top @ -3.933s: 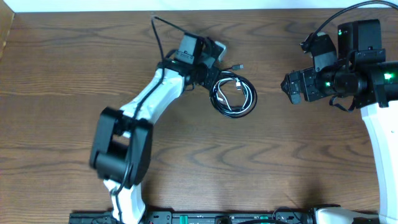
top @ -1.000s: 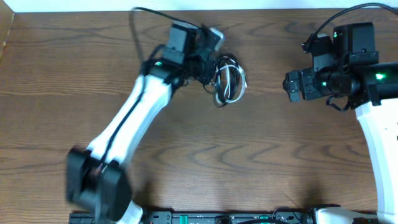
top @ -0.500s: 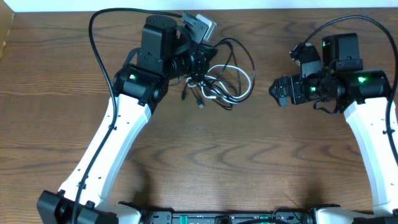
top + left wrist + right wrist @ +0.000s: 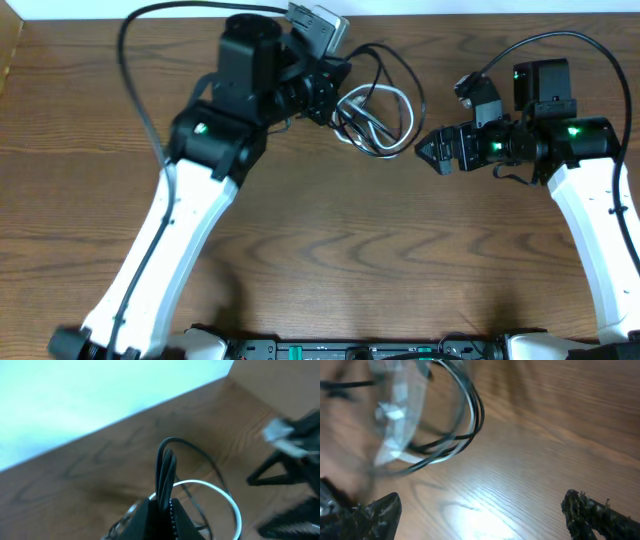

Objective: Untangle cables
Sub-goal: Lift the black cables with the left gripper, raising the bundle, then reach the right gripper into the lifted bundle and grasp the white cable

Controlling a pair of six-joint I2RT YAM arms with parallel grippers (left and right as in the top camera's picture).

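Black cable [image 4: 166, 472] pinched in left claw [image 4: 162, 507], held above desk [image 4: 350, 250] near far edge; white cable [image 4: 225, 493] loops beneath. Right claw [image 4: 481, 502] spread wide, empty, beside tangle. Best: right grabs white strand alone, draws away gently. Left wrist view shows grip; overhead hides it.

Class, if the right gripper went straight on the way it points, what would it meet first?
Probably the cables, the loops held by the left gripper. The open right gripper points at them across bare table, though their heights may differ.
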